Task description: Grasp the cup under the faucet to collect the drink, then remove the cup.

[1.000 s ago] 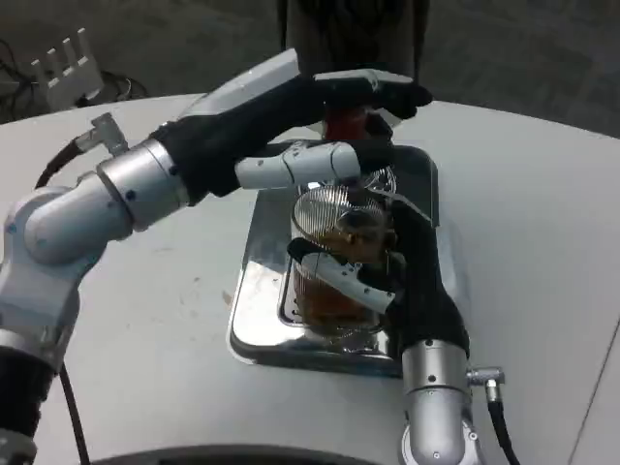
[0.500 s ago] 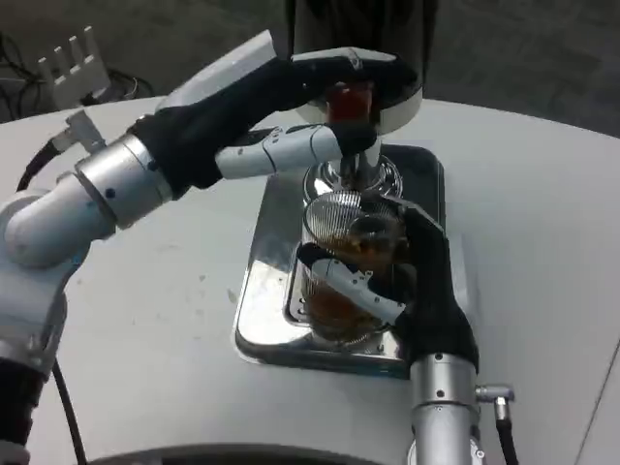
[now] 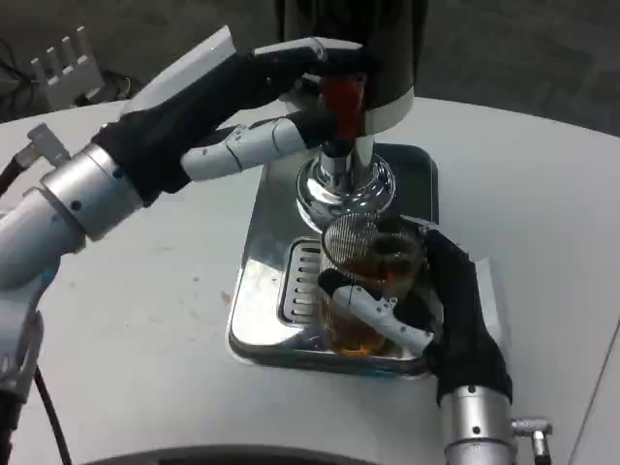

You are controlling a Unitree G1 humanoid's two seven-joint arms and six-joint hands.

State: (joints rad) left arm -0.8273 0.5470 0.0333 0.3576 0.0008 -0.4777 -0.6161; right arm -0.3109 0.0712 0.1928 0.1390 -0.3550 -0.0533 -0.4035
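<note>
A clear ribbed glass cup [image 3: 371,281] partly filled with amber-brown drink is seen at the lower centre of the frame, standing over the shiny steel drip tray [image 3: 266,242], near the tray's lower right edge. The cup is gripped by the right hand [image 3: 426,300], which comes up from the bottom right; its black palm is wrapped around the right side of the glass and a white finger [image 3: 383,315] is laid across the front of it. The cup is positioned just below and slightly to the right of the chrome faucet spout [image 3: 339,179], which is set at the middle of the frame.

At the upper centre, the red tap handle [image 3: 341,107] of the dispenser is being released by the left hand [image 3: 281,107], which reaches in from the upper left on a silver forearm [image 3: 77,189]. Its fingers are open, over and beneath the handle. The dark dispenser body [image 3: 378,48] is seen behind the handle at the top of the frame. The tray is set on the white round table [image 3: 145,358].
</note>
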